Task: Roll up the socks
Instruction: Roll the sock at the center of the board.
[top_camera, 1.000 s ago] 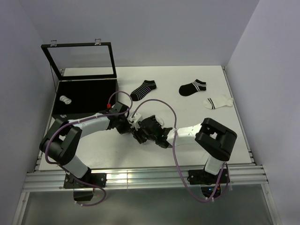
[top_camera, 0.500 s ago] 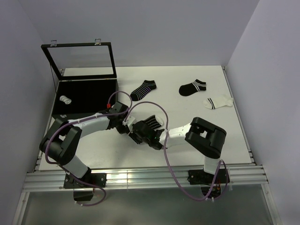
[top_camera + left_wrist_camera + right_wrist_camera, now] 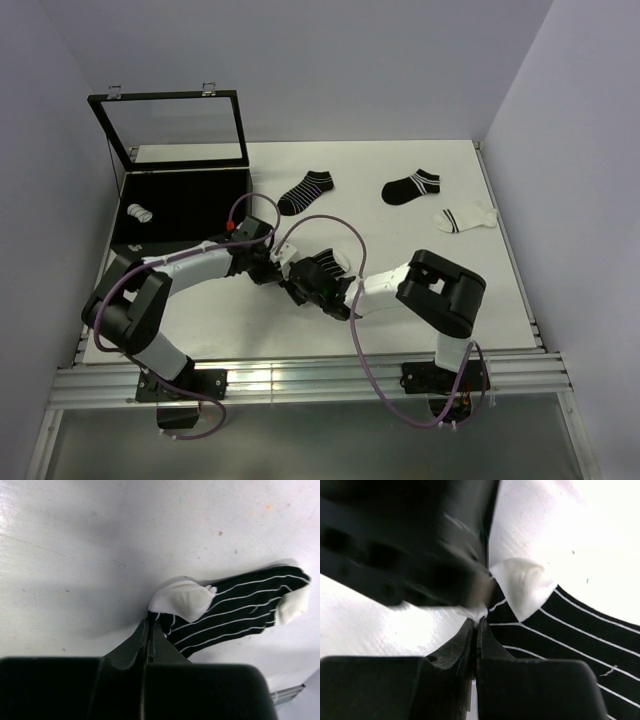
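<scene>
The black striped sock (image 3: 235,610) lies flat near the middle of the table (image 3: 380,205). It is judged light, limp and easily bunched. Its edge beside the white heel is pinched by the left gripper (image 3: 150,625) and the right gripper (image 3: 476,625), both closed tight.

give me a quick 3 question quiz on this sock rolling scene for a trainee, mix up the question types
1. Multiple choice: where is the small rolled white sock bundle? A) inside the open black box B) beside the right arm's base C) at the table's far right corner
2. True or false: the left arm's fingers and the right arm's fingers are both shut on the black sock with thin white stripes.
3. Count: how many flat socks lie untouched at the far side of the white table?
Key: 1 A. 2 True. 3 Three: a black striped sock, a black sock with a striped cuff, a white sock with black stripes.
</scene>
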Robot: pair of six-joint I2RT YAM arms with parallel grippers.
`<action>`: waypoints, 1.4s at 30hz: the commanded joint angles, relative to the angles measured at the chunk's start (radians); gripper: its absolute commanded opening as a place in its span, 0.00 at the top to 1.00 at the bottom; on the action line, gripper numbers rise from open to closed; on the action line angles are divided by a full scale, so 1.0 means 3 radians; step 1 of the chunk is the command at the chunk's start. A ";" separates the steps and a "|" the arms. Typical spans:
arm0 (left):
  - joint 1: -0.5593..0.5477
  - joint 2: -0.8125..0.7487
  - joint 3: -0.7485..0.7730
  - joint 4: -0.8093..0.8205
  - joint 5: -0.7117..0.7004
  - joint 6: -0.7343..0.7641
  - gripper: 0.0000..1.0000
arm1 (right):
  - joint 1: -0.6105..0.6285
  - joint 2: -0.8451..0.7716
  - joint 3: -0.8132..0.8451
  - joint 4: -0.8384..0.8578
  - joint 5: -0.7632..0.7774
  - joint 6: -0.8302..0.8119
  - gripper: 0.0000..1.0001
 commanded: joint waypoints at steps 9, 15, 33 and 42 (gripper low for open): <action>0.0072 -0.0674 -0.0292 0.0503 -0.0058 -0.0340 0.65 | -0.0744 -0.0225 -0.0587 0.0446 -0.1719 0.0824 1.00; 0.0062 -0.0828 -0.0620 0.0933 0.0019 -0.0330 0.45 | -0.1143 -0.0098 -0.0730 0.0959 -0.2452 0.1305 1.00; -0.0199 -0.0562 -0.0896 0.1424 0.0203 -0.0028 0.49 | -0.1711 0.0633 -0.0597 0.1296 -0.3214 0.2373 1.00; -0.0214 -0.0398 -0.0840 0.1409 0.0269 0.0028 0.48 | -0.1839 0.0797 -0.0602 0.1347 -0.3286 0.2553 1.00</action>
